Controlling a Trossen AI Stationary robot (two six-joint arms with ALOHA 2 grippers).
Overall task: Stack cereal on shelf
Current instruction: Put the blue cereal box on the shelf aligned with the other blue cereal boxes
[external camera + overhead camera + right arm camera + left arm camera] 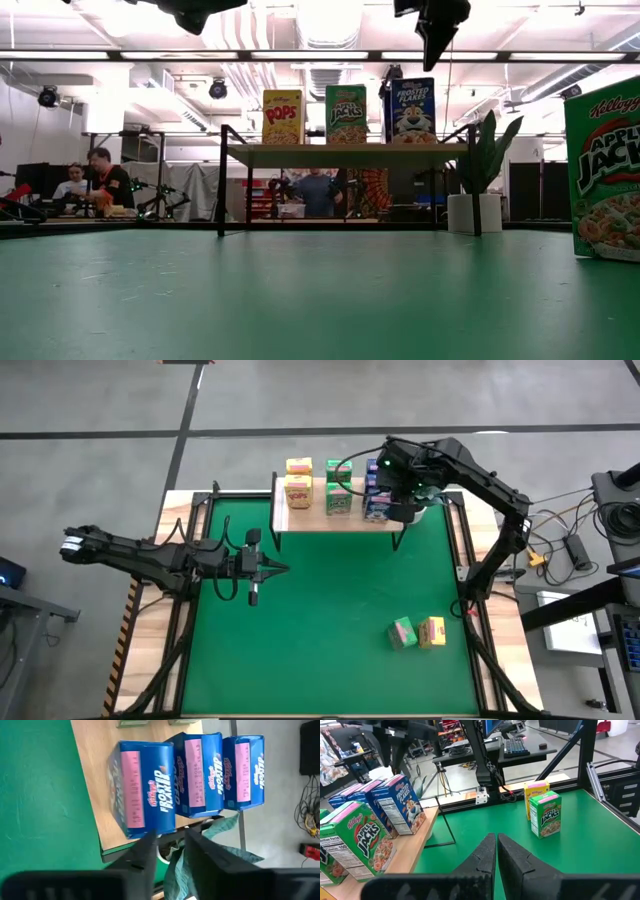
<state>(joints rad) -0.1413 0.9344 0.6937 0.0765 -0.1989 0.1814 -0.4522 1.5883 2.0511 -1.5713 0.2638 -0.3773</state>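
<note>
Cereal on shelf; two boxes loose on the desk.
Shelf (310, 518) at the desk's far edge carries two yellow Pops boxes (298, 482), two green Apple Jacks boxes (338, 488) and three blue Frosted Flakes boxes (190, 775) in a row. One green box (403, 632) and one yellow box (432, 631) stand touching on the green desk (330, 620), well apart from the shelf. Right pincer (167, 842) hovers above the blue boxes, fingers parted, grasping nothing. Left pincer (496, 851) waits clenched over mid-desk.
</note>
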